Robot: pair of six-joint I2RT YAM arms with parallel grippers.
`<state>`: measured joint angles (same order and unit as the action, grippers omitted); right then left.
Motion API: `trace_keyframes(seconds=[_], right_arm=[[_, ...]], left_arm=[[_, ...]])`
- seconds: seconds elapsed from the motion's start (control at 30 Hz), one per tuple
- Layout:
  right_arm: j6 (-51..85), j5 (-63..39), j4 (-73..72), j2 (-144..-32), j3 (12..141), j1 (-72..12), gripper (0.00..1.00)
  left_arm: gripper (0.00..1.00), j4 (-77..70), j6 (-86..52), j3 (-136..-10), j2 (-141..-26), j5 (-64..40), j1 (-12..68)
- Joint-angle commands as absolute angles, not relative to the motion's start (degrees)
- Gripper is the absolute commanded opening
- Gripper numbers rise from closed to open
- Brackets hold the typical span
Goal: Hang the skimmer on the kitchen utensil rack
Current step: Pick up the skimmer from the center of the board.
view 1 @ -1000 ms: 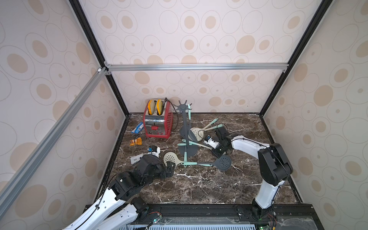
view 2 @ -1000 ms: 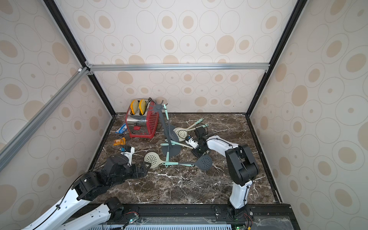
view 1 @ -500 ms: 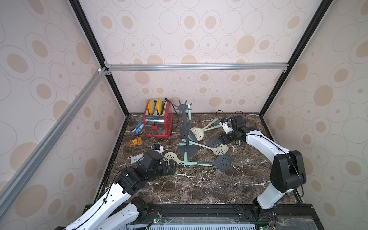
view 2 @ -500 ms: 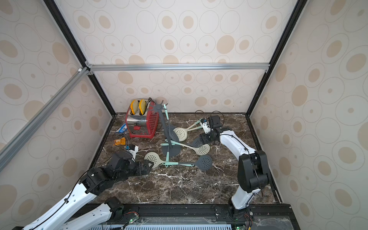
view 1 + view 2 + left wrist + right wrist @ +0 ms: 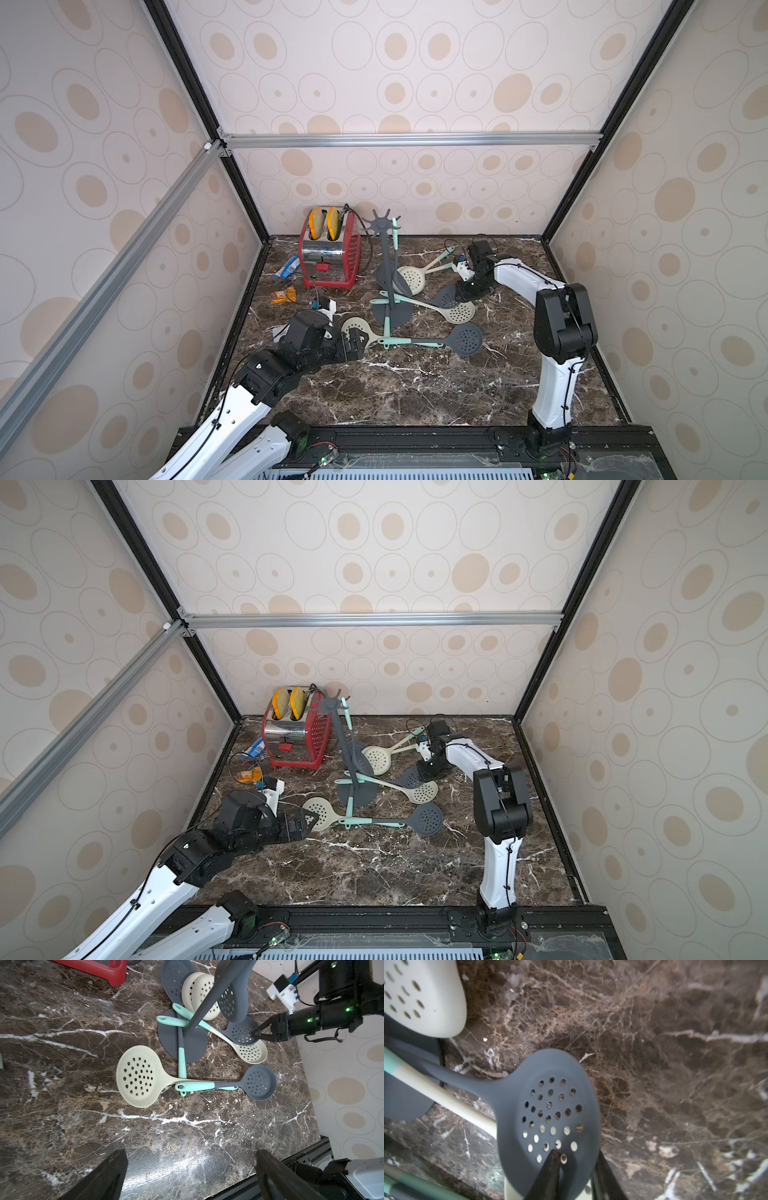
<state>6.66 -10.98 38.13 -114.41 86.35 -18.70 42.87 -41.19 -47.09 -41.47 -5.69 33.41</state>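
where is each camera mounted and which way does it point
Both top views: high in front, looking down over the brown marble table; left arm and right arm show.
Left wrist: on the left arm, facing the tall dark grey kitchen utensil rack; open left gripper at the edge.
Right wrist: on the right arm, close above the dark grey perforated skimmer; right gripper is closing on its rim.
Shared: both wrist views show that skimmer.

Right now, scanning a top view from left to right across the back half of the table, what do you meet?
orange packet → red toaster → kitchen utensil rack → right gripper, closing on the bowl of a dark grey skimmer
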Motion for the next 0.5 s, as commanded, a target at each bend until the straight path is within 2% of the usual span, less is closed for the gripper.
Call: trace_keyframes(seconds=[0.0, 0.03, 0.07, 0.3, 0.47], right_arm=[[6.8, -11.9, 38.0, -111.2, 83.4, -18.7, 0.07], [7.2, -10.1, 37.4, -109.8, 82.6, -18.4, 0.01], [7.3, -8.1, 36.9, -108.5, 81.8, -18.2, 0.00], [10.2, 16.6, 33.9, -93.2, 73.3, -16.5, 0.00], [12.1, 27.4, 31.1, -78.9, 65.7, -14.9, 0.00]], left_arm=[[0.99, 46.0, -38.2, -51.4, -40.8, -3.1, 33.1], [0.99, 47.0, -37.6, -52.3, -40.9, -2.3, 33.1], [0.99, 47.9, -37.0, -53.1, -41.1, -1.6, 33.1], [0.99, 53.3, -33.3, -60.9, -42.2, 6.4, 33.1], [0.99, 54.4, -32.0, -65.7, -42.8, 10.4, 33.1]])
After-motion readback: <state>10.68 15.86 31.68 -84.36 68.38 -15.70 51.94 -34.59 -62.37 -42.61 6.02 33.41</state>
